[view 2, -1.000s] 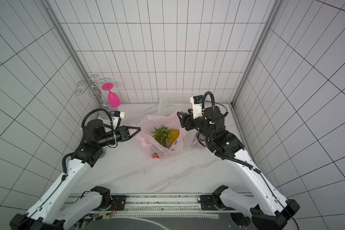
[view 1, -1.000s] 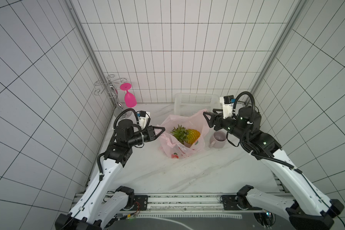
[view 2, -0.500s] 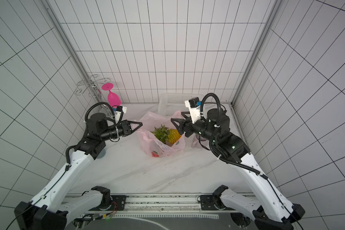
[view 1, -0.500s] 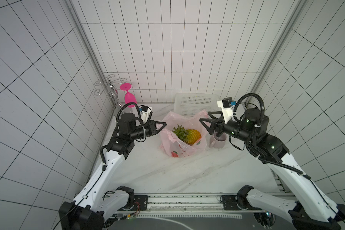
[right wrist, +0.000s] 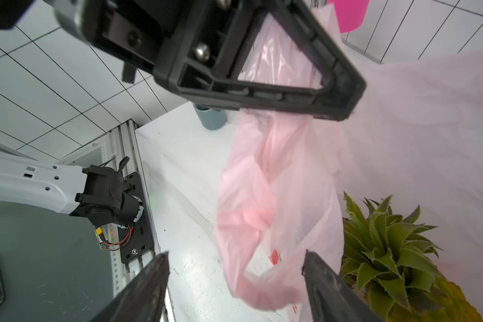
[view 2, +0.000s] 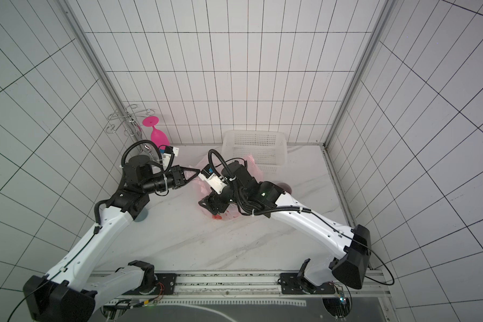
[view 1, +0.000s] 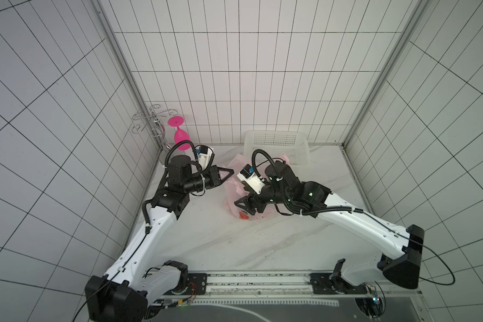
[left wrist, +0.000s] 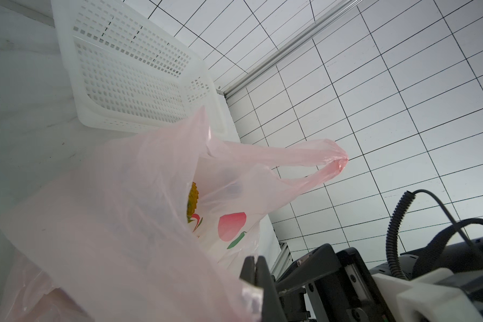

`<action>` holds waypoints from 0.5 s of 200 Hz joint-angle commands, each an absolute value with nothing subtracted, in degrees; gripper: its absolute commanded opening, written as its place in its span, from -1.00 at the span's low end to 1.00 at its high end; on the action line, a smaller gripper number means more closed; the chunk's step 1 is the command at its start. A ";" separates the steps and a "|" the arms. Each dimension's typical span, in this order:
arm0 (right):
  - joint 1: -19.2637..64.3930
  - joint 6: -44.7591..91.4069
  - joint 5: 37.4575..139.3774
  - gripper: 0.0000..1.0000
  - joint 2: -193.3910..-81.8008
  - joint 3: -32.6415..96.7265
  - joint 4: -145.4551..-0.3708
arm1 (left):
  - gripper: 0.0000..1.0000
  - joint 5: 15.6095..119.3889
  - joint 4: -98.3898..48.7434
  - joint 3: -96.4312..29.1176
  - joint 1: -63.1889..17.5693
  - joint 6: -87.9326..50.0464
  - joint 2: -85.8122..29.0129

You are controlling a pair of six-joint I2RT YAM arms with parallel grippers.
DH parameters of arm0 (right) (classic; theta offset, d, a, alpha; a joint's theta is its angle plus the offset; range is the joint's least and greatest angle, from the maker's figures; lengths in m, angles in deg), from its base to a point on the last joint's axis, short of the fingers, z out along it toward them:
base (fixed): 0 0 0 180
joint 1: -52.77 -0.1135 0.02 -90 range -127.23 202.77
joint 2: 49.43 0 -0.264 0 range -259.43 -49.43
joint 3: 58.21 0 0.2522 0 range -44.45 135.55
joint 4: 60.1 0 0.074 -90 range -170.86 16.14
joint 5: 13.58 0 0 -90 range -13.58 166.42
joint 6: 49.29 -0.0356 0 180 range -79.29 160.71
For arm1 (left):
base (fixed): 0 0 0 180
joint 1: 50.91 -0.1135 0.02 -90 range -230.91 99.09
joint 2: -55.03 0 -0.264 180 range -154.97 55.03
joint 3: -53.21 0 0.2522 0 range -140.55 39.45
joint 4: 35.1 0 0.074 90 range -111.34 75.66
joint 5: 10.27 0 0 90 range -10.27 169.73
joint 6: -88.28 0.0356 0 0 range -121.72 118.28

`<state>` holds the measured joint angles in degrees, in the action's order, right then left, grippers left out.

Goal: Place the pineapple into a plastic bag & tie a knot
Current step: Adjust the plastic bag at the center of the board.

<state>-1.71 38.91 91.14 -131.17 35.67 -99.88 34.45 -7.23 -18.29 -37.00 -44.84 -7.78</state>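
Status from where I stand: the yellow pineapple (right wrist: pixel 388 242) with the spiky green crown is already inside the thin translucent pale-pink plastic bag (left wrist: pixel 123 209). The bag sits on the white marble-look table (view 1: pixel 234 245), just beside the white perforated plastic basket (view 1: pixel 276 145). Placement step looks done. No knot anywhere yet.

Left gripper (view 1: pixel 230 177): jaws clamped flat together on the bag's film near the mouth, raised above the table. Reads as an anchor: it holds that side of the bag up so the mouth doesn't collapse over the fruit. One pink handle loop (right wrist: pixel 262 290) dangles slack from its tip.

Right gripper (right wrist: pixel 234 259): jaws spread wide with nothing in them, one on either side of that dangling loop, not touching it. In both top views it sits low over the bag and hides most of it. My read is that it's lining up to pinch the loop so the handle can be pulled across.

Second handle loop (left wrist: pixel 326 159) sticks out free on the far side of the bag from the left gripper, with nothing holding it. It'll need picking up for the tie.

Risk, my guess: the film is thin and slippery, so the loop may slide away as the jaws close. Pulling too hard could tip the pineapple.

The bright pink plastic wine glass (view 1: pixel 180 133) hanging on the wire rack (view 1: pixel 151 122) and the grey-blue cup (right wrist: pixel 211 118) are well apart and not involved.
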 commanded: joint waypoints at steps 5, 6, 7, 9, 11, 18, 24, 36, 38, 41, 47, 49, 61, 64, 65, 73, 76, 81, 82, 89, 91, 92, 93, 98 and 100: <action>-2.01 41.06 88.78 0.52 -131.45 44.88 -98.41 | -1.00 34.20 -8.86 -19.73 -36.69 -45.00 -7.30; -2.04 41.06 88.71 0.52 -131.48 44.91 -98.40 | -1.00 34.20 -8.86 -19.72 -36.63 -45.02 -7.29; -2.02 41.06 88.67 0.52 -131.55 44.97 -98.30 | -1.00 34.24 -8.86 -19.71 -36.61 -44.99 -7.29; -2.02 41.06 88.53 0.51 -131.64 45.01 -98.19 | -1.00 34.26 -8.86 -19.70 -36.63 -44.97 -7.24; -2.04 41.06 88.37 0.51 -131.77 45.09 -98.09 | -1.00 34.21 -8.88 -19.66 -36.57 -45.01 -7.21; -2.03 40.93 87.71 0.49 -131.94 45.41 -97.90 | -1.00 34.21 -8.95 -19.53 -36.46 -45.05 -7.13; -2.07 40.88 86.99 0.47 -132.05 45.57 -97.49 | -1.00 34.22 -9.03 -19.36 -36.35 -45.14 -7.13; -2.08 40.88 85.97 0.42 -132.22 45.87 -97.00 | -1.00 34.31 -9.17 -19.02 -36.18 -45.23 -6.93; -2.08 40.88 85.86 0.41 -132.22 45.83 -96.92 | -1.00 34.29 -9.14 -19.01 -36.15 -45.23 -6.93; -2.08 40.88 85.71 0.39 -132.29 46.02 -96.76 | -1.00 34.30 -9.20 -18.92 -36.03 -45.23 -6.89; -2.03 40.88 85.52 0.36 -132.38 46.27 -96.59 | -1.00 34.29 -9.34 -18.75 -35.98 -45.25 -6.85; -2.06 40.93 85.48 0.35 -132.44 46.33 -96.57 | -1.00 34.29 -9.38 -18.69 -35.90 -45.28 -6.85; -2.05 41.06 85.38 0.25 -132.95 47.17 -96.62 | -1.00 34.37 -9.54 -18.48 -35.66 -45.45 -6.72; -2.01 41.10 85.32 0.22 -133.15 47.46 -96.79 | -1.00 34.40 -9.63 -18.43 -35.58 -45.44 -6.68; -2.04 41.13 85.31 0.21 -133.21 47.56 -96.84 | -1.00 34.39 -9.68 -18.41 -35.55 -45.47 -6.67; -2.05 41.19 85.42 0.12 -133.66 48.10 -97.11 | -1.00 34.45 -9.71 -18.30 -35.36 -45.56 -6.50; -2.01 41.23 85.47 0.08 -133.84 48.30 -97.23 | -1.00 34.52 -9.68 -18.30 -35.24 -45.58 -6.47; -2.03 41.28 85.55 -0.02 -134.04 48.58 -97.33 | -1.00 34.56 -9.74 -18.21 -35.23 -45.66 -6.45; -2.05 41.30 85.55 -0.04 -134.06 48.65 -97.33 | -1.00 34.56 -9.74 -18.21 -35.20 -45.66 -6.43; -2.02 41.26 85.65 -0.19 -134.20 48.84 -97.32 | -1.00 34.68 -9.75 -18.13 -35.07 -45.67 -6.32; -2.02 41.24 85.65 -0.23 -134.23 48.88 -97.31 | -1.00 34.72 -9.72 -18.12 -35.06 -45.67 -6.25; -2.00 41.24 85.65 -0.24 -134.28 48.89 -97.27 | -1.00 34.68 -9.73 -18.12 -35.07 -45.67 -6.24; -2.04 41.24 85.65 -0.27 -134.26 48.84 -97.26 | -1.00 34.66 -9.73 -18.12 -35.08 -45.67 -6.24; -2.03 41.29 85.65 -0.38 -134.26 48.96 -97.27 | -1.00 34.64 -9.74 -18.04 -35.00 -45.60 -6.16; -2.00 41.25 85.65 -0.42 -134.27 48.97 -97.29 | -1.00 34.73 -9.76 -17.99 -34.96 -45.59 -6.15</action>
<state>-1.71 40.26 86.20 -133.35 42.33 -97.37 34.50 -7.39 -18.29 -35.36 -45.27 -7.51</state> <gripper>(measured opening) 0.388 0.047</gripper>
